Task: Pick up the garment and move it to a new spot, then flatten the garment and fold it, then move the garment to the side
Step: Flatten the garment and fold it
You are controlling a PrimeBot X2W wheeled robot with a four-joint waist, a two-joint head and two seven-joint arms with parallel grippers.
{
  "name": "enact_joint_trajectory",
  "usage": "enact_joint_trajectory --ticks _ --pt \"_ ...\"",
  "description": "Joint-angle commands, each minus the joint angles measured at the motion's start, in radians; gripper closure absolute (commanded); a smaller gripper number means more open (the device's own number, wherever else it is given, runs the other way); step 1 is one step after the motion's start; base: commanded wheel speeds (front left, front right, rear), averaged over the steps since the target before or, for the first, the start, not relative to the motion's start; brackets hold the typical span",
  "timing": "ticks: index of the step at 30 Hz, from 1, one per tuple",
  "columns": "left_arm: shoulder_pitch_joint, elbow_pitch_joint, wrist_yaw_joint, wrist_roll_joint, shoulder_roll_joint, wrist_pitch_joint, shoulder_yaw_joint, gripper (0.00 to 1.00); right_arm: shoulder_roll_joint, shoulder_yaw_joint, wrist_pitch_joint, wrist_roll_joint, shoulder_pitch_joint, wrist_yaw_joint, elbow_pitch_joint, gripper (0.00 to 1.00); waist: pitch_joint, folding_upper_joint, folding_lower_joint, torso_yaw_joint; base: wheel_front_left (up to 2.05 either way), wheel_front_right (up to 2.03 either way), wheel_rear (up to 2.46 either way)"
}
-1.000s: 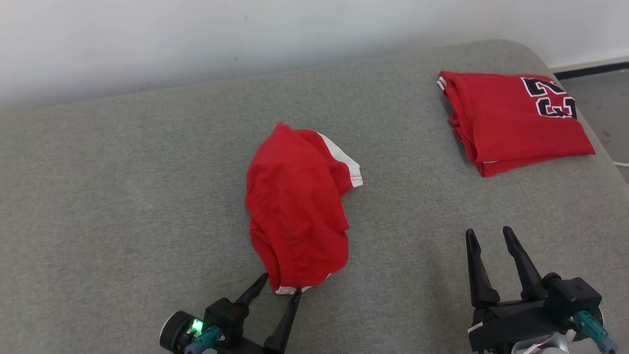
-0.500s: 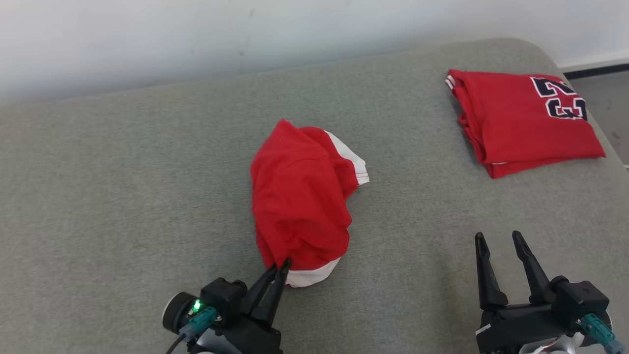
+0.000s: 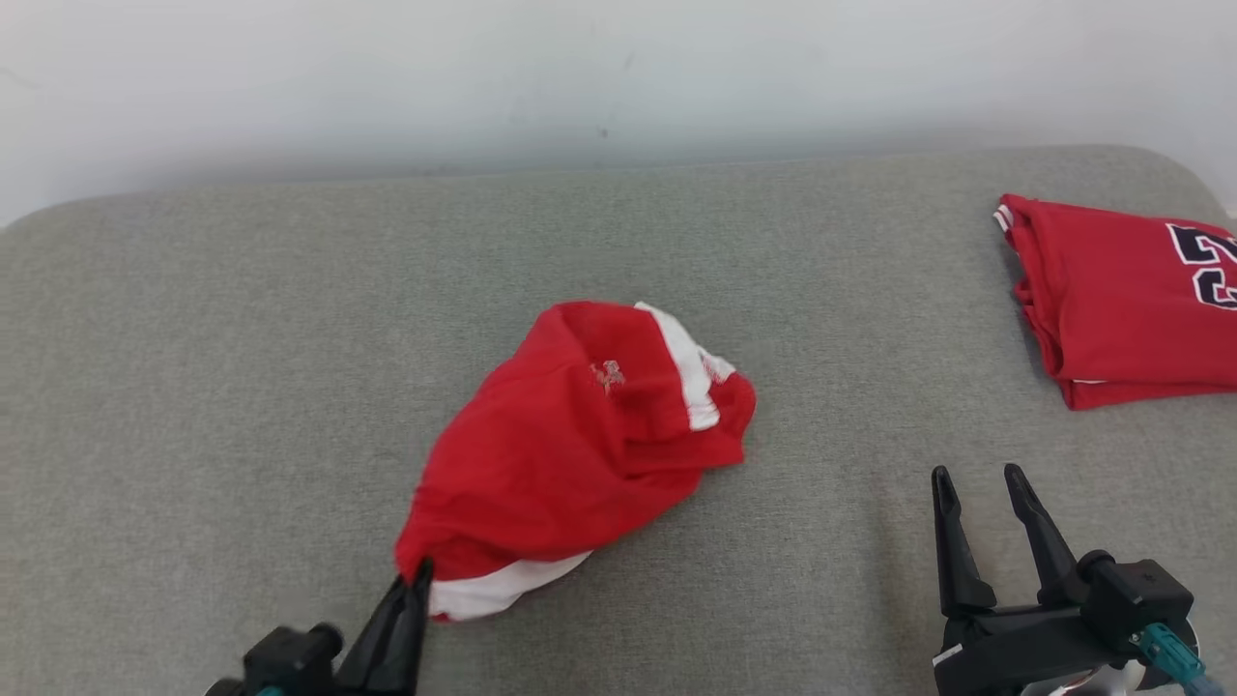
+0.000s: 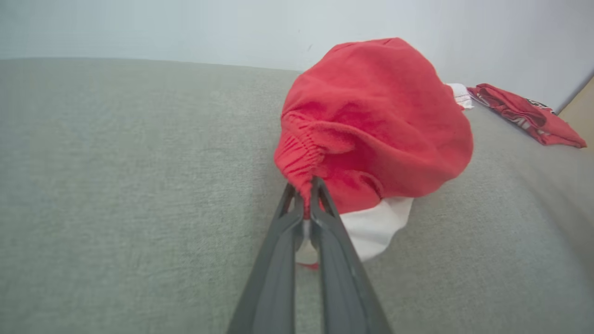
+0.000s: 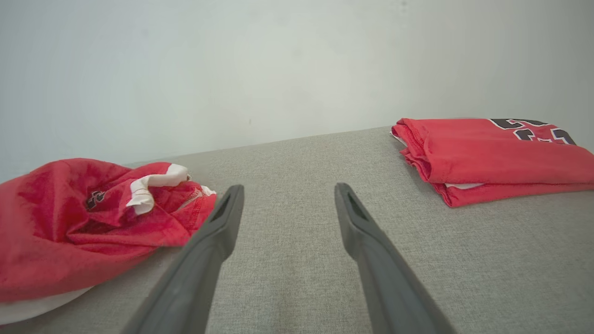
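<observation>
At the near edge my left gripper (image 3: 420,572) pinches the garment (image 3: 570,445), jaws shut; right gripper (image 3: 974,474) gapes empty. I'll open and let go; the bite looks possibly thin.

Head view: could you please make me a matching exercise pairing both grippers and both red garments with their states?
1. left gripper
2. right gripper
3. shorts
4. jersey

A. folded, at the far right
B. open, holding nothing
C. crumpled, in the middle
D. shut on red cloth

Pairs: 1-D, 2-B, 3-C, 4-A
</observation>
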Motion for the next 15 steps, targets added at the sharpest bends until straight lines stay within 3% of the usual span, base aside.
enact_joint_trajectory --ticks 1,6,8,9,15 --pt "0.021 -0.003 0.006 -0.017 -0.002 0.0 0.016 1.0 -0.001 0.0 -0.005 0.002 -0.003 -0.003 0.0 0.0 -0.003 -0.0001 0.0 0.011 0.0 0.0 0.0" --pt "0.067 0.036 0.014 -0.014 -0.005 0.0 0.073 1.0 -0.003 -0.002 -0.005 0.001 0.004 -0.003 0.007 0.0 -0.004 -0.0001 0.0 0.012 0.0 0.0 0.0" --pt "0.064 0.039 0.015 -0.006 -0.017 0.0 0.089 0.05 -0.005 -0.005 -0.005 0.002 0.008 -0.003 0.009 0.0 -0.008 -0.0001 0.0 0.012 0.0 0.0 0.0" --pt "0.06 0.034 0.014 0.001 -0.022 0.0 0.098 0.0 -0.006 -0.007 -0.005 0.002 0.009 -0.003 0.01 0.0 -0.01 -0.0001 0.0 0.013 0.0 0.0 0.0" --pt "0.053 -0.061 0.013 0.04 -0.054 0.0 0.175 0.0 -0.01 -0.01 -0.005 0.002 0.015 -0.003 0.015 0.0 -0.033 -0.0001 0.0 0.016 0.0 0.0 0.0"
